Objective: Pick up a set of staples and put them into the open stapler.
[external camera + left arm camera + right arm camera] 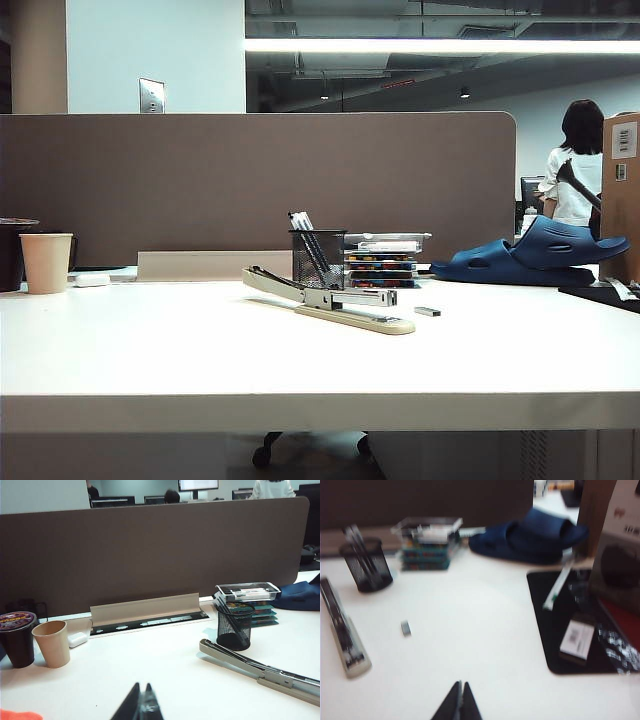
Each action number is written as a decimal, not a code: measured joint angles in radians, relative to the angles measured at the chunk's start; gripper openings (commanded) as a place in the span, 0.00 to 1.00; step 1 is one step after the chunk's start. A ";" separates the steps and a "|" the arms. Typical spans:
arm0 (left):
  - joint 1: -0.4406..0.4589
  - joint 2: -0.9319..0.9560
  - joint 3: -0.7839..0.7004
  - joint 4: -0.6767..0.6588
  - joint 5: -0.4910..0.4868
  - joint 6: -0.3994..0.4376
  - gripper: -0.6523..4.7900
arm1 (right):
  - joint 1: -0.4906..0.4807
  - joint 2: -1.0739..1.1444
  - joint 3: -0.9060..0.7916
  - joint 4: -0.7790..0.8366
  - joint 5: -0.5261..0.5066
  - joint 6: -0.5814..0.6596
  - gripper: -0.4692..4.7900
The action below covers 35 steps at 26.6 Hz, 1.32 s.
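Both hands clear of the stapler and the staples, fingers pressed together and empty.

The stapler (335, 298) lies open on the white counter (200, 350), its long upper arm swung back toward the black mesh pen cup (317, 258) — the set of staples (427, 311) rests flat on the counter just beside the stapler's front end, apart from it. In the right wrist view the right hand (460, 700) hangs with its fingers closed on nothing, the staples lying well ahead of it and the stapler off to the side. The left hand (141, 703) is likewise pinched closed and holds nothing — the stapler's arm stretches across the counter ahead of it, near the pen cup, with a paper cup (52, 643) on the other side.
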 measured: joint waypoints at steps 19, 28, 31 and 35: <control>0.001 -0.245 -0.188 0.016 -0.093 0.000 0.11 | 0.003 -0.175 -0.299 0.310 0.007 -0.063 0.07; 0.001 -0.244 -0.282 0.098 -0.132 0.000 0.11 | 0.003 -0.175 -0.299 0.350 0.025 -0.106 0.07; 0.001 -0.244 -0.282 0.098 -0.121 0.000 0.11 | 0.003 -0.175 -0.299 0.349 0.025 -0.107 0.07; 0.001 -0.244 -0.282 0.059 -0.108 0.000 0.11 | 0.003 -0.175 -0.299 0.349 0.025 -0.106 0.07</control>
